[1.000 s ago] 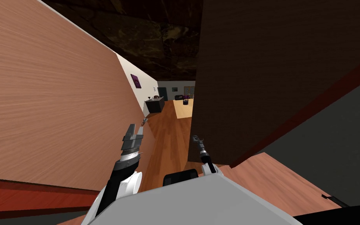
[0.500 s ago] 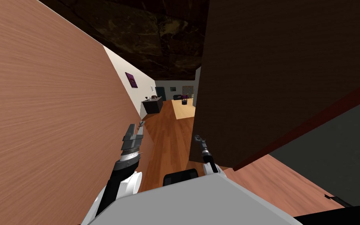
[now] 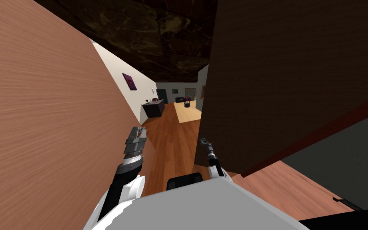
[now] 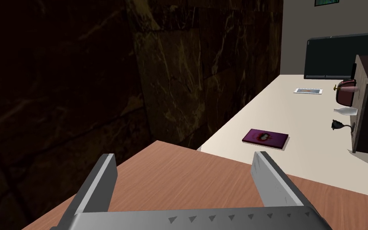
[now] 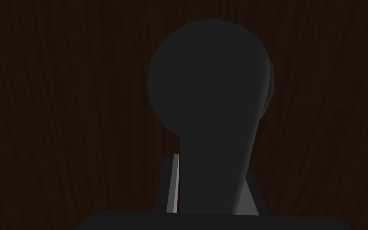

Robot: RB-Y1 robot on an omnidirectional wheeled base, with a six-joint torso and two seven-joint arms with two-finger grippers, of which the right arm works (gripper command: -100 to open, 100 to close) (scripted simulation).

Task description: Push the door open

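A dark wood door (image 3: pixel 291 72) stands at my right, partly swung, with a gap beside its edge. My right gripper (image 3: pixel 204 140) is at that edge, low on the door. In the right wrist view its fingers press the stem of a dark round knob (image 5: pixel 209 80) against the dark door face (image 5: pixel 59 100). My left gripper (image 3: pixel 138 131) hangs open next to a light reddish wood panel (image 3: pixel 39 119) on my left. Its fingers (image 4: pixel 106 175) stand wide apart over that panel's surface (image 4: pixel 187 179), holding nothing.
Through the gap runs a hallway with a wooden floor (image 3: pixel 171 139). A dark cabinet (image 3: pixel 153 108) stands by a white wall with a purple picture (image 3: pixel 129 81). A pale rug (image 3: pixel 187 112) lies farther on. A red strip and a grey wall (image 3: pixel 339 159) lie right of the door.
The dark door's edge has swung a little to the right with my right gripper on its knob. I have moved forward a little, and the left panel takes up less of the view.
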